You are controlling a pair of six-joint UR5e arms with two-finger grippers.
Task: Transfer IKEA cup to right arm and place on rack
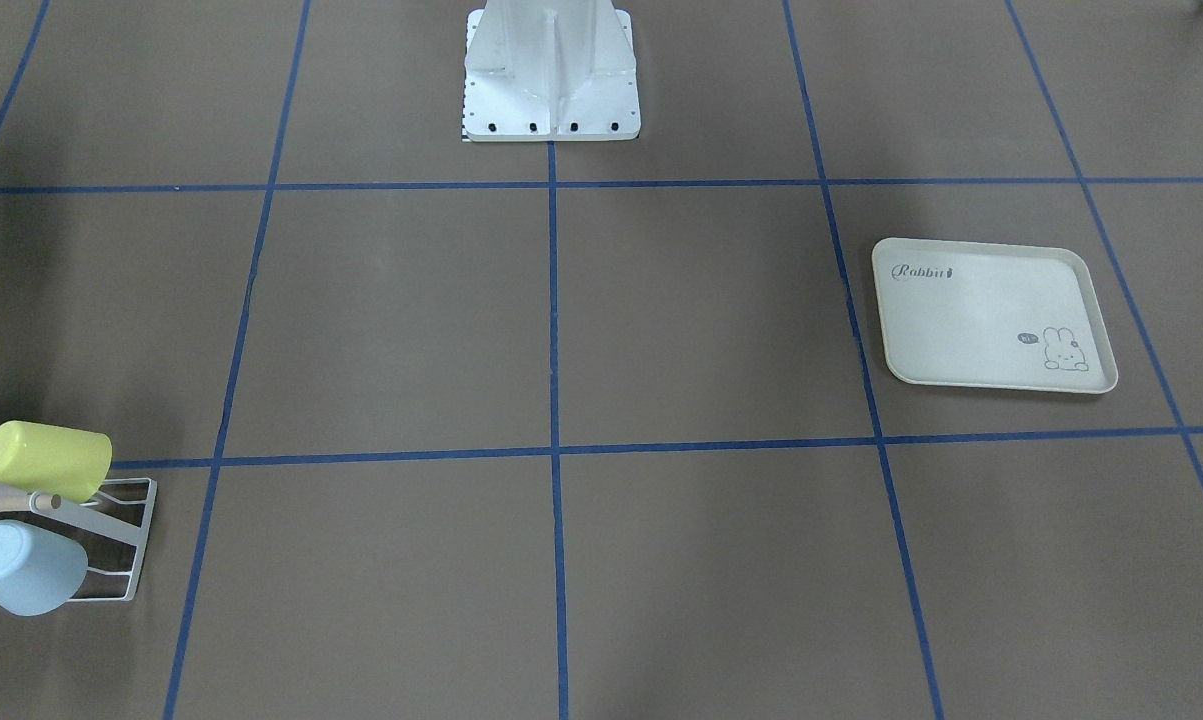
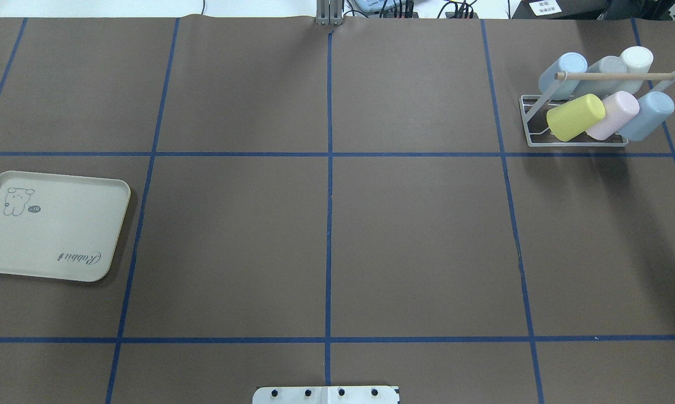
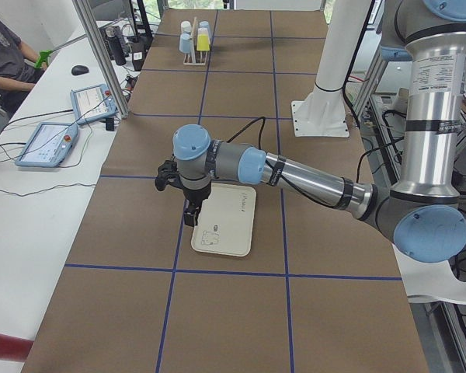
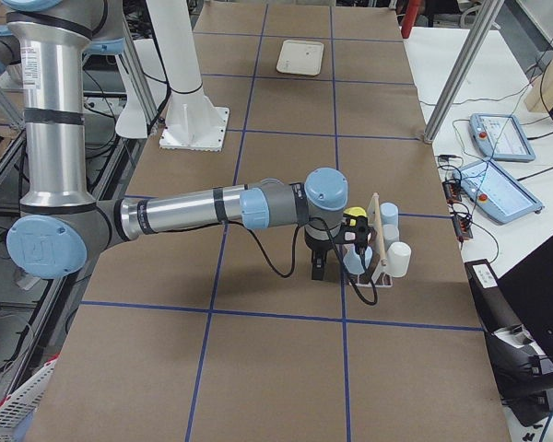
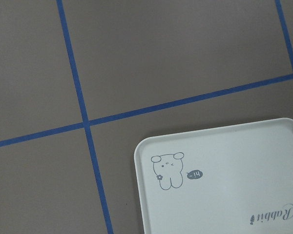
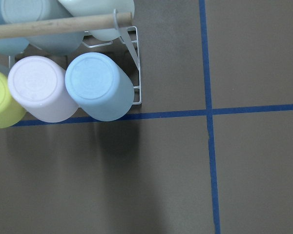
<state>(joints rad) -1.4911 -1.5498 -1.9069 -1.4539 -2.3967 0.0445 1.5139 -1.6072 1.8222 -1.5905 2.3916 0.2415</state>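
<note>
Left gripper (image 3: 189,208): dark, hanging over the left edge of the cream tray (image 3: 229,225), mid-frame in exterior left; fingers apart or together, cannot tell.
Exterior right: right gripper (image 4: 318,264) at centre frame, just beside the rack (image 4: 376,235); fingers equally unreadable.
Overhead: white wire rack at upper right, pale wooden dowel (image 2: 618,74) across the top. Six smooth cylindrical plastic cups (image 2: 612,115) sit tilted on it, yellow cup (image 2: 575,116) leftmost in the lower row.
Right wrist: matte round cup bottoms, upper left.
</note>
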